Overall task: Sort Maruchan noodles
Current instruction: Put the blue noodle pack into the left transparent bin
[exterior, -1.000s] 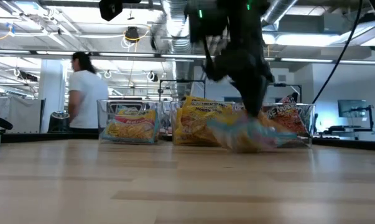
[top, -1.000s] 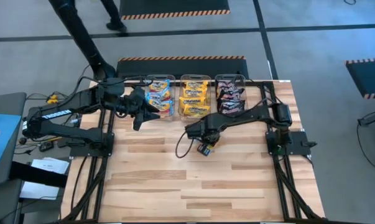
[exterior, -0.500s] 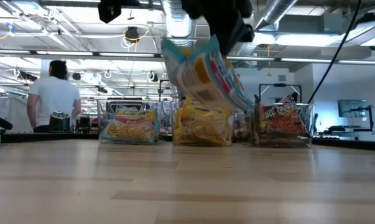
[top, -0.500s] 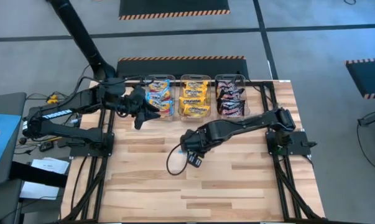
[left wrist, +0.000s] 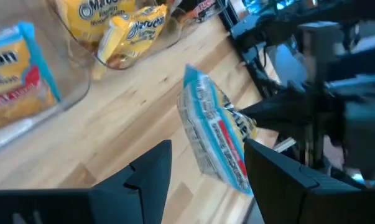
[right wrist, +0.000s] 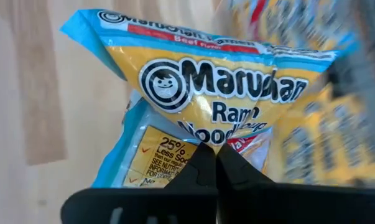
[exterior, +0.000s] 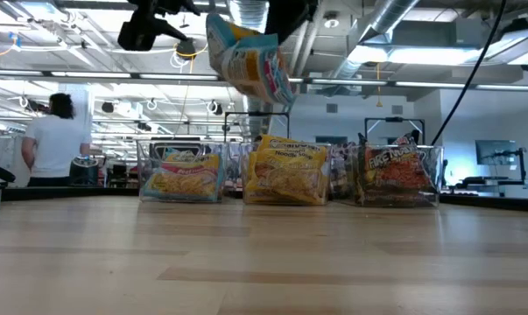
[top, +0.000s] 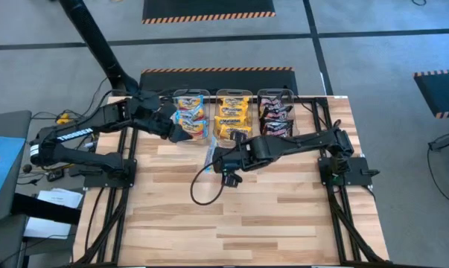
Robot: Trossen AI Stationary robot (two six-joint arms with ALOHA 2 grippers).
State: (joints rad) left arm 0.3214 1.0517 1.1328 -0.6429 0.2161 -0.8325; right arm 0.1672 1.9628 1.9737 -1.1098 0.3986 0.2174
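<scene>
My right gripper (top: 218,159) is shut on a light blue-and-yellow Maruchan packet (top: 209,153) held high over the table's middle; the packet also shows in the low view (exterior: 246,59), the left wrist view (left wrist: 215,140) and the right wrist view (right wrist: 206,93). My left gripper (top: 182,135) is open, just near of the left bin, with its fingers (left wrist: 156,165) pointing toward the packet and apart from it. Three clear bins at the far edge hold blue-pink (top: 190,115), yellow (top: 234,115) and dark (top: 275,113) packets. My right gripper pinches the packet between its two fingers (right wrist: 199,163) at the middle of one long edge (right wrist: 206,140). The packet is lifted well clear of the table. It stands on edge and tilted, so from above it shows as a thin strip.
The three bins stand in a row along the table's far edge (exterior: 290,179). A loop of cable (top: 200,192) hangs from my right arm over the wood. A person (exterior: 52,131) stands in the room beyond the table. Bare wood (top: 239,223) lies toward the near edge.
My right gripper has lifted the packet off the table, high up, and carried it toward the table's left and my left gripper. The packet has gone from lying on the wood to standing on edge in the air. My left gripper has shifted a little toward the packet.
</scene>
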